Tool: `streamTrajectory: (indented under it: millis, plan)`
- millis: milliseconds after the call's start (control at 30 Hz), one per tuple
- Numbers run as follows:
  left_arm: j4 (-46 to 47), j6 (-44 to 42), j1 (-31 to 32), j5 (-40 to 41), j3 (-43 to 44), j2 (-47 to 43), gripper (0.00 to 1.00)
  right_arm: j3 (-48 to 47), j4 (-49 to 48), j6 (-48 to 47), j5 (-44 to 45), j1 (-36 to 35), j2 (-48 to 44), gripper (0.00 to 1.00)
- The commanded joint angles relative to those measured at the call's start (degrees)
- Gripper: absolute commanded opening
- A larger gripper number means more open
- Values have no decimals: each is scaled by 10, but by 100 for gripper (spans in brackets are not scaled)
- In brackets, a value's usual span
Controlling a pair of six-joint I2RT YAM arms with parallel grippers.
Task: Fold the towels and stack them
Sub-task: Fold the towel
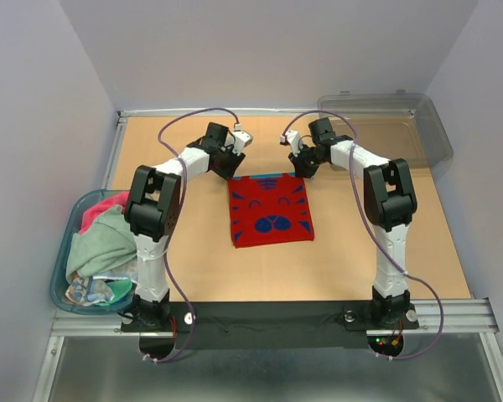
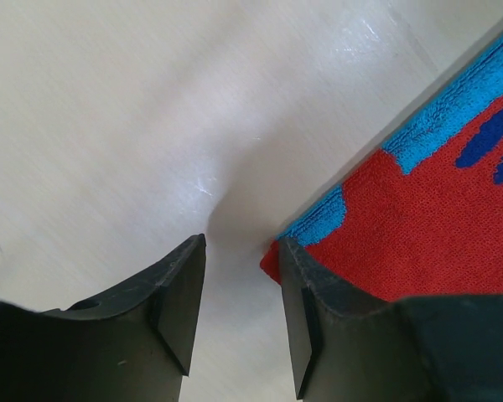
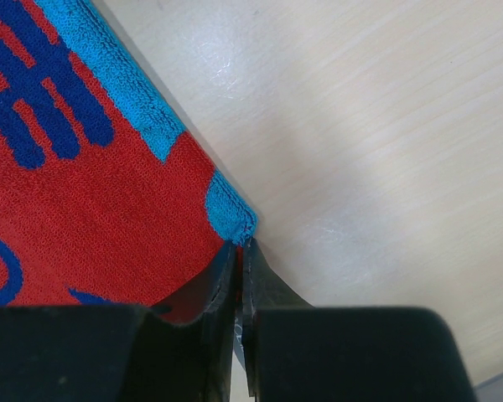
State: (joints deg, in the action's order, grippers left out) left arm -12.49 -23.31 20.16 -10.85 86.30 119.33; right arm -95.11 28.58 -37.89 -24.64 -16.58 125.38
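Arm bases (image 1: pixel 268 316) sit bolted at the near edge of the table (image 1: pixel 360 260).

Far left: blue-rimmed tub (image 1: pixel 60 251) off the table's left side, holding a heap of towels (image 1: pixel 101 243). The heap is crumpled, none folded. Green on top, pink behind, a striped one at the near end.

Left gripper (image 1: pixel 239 142) is at the far-left corner of the red towel (image 1: pixel 270 209). In the left wrist view the left gripper (image 2: pixel 239 251) has its jaws parted and nothing between them. Bare table shows in the gap, and the red towel's (image 2: pixel 419 218) corner is just beside the right-hand finger.

Middle: the red towel lies flat on the table, blue pattern up, light-blue band along the far edge, both arms at its far corners.

Right gripper (image 1: pixel 295 151) is at the far-right corner. In the right wrist view the right gripper (image 3: pixel 239 251) has its jaws pressed together, tips touching the red towel's (image 3: pixel 92 209) blue corner. Cannot tell if any cloth is pinched.

Far right: clear bin (image 1: pixel 402 117) at the back corner, nothing visible inside.

Progress, as a judgement: early. One towel is laid out, corners being taken for a fold, fold not yet made. No stack anywhere in view. Left to do: fold this one, place it, then work through the whole heap in the tub.
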Motion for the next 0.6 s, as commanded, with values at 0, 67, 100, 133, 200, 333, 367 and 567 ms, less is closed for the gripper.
streamTrajectory:
  millis: [0,67,100,133,200,333,367,567]
  plan:
    - [12,13,-4,-5,24,-66,52,-3,22,-2,10,1,19,7]
    - [2,-2,-3,-22,20,-67,52,-3,22,-2,11,1,17,7]
    - [-14,-5,-2,-23,20,-62,52,-3,22,-1,11,1,17,7]
    - [-22,-10,-1,-22,22,-59,52,-3,22,-1,9,1,17,7]
    - [-32,-14,0,-17,23,-46,52,-4,22,1,8,1,18,7]
    - [-58,-17,2,-13,33,-25,52,-3,22,4,6,1,16,7]
    - [-60,-17,4,-13,35,-23,52,-2,21,4,7,1,15,7]
    - [-67,-15,11,-18,45,-7,52,2,22,3,9,1,13,7]
